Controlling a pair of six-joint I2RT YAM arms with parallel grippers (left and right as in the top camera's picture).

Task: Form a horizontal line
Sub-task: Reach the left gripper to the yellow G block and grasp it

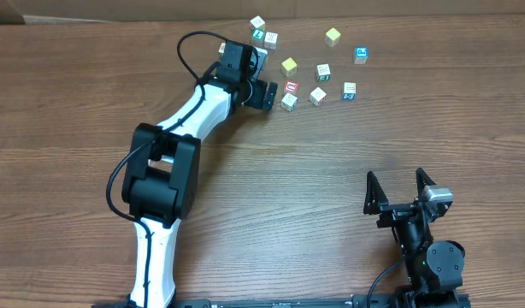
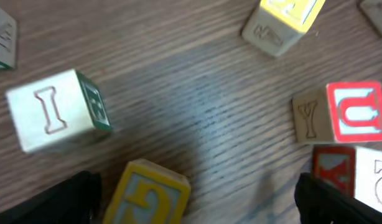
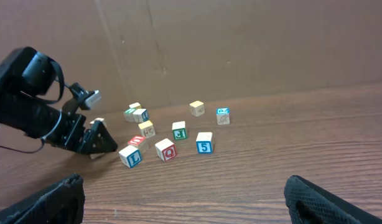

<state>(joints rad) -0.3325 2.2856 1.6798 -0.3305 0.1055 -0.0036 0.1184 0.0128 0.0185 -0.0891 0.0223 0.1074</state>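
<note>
Right gripper (image 1: 396,178): near table (image 1: 245,222) edge, spread wide, empty. Left gripper (image 1: 270,94): farther, among cubes (image 1: 289,102), jaws wide, grasping nothing; yellow cube (image 2: 147,194) between its fingers (image 2: 60,202). Beyond: green-sided I cube (image 2: 53,115); red U cube (image 2: 356,112), side reads "Y". J cube (image 3: 179,130) farther off. Cubes scattered, no row formed.

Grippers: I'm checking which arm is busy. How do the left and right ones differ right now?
The left gripper is at the edge of the cubes; the right gripper sits well apart from them. In its wrist view, the left gripper has a yellow cube showing between its fingers; the right gripper has nothing between its own. Both are open.
</note>
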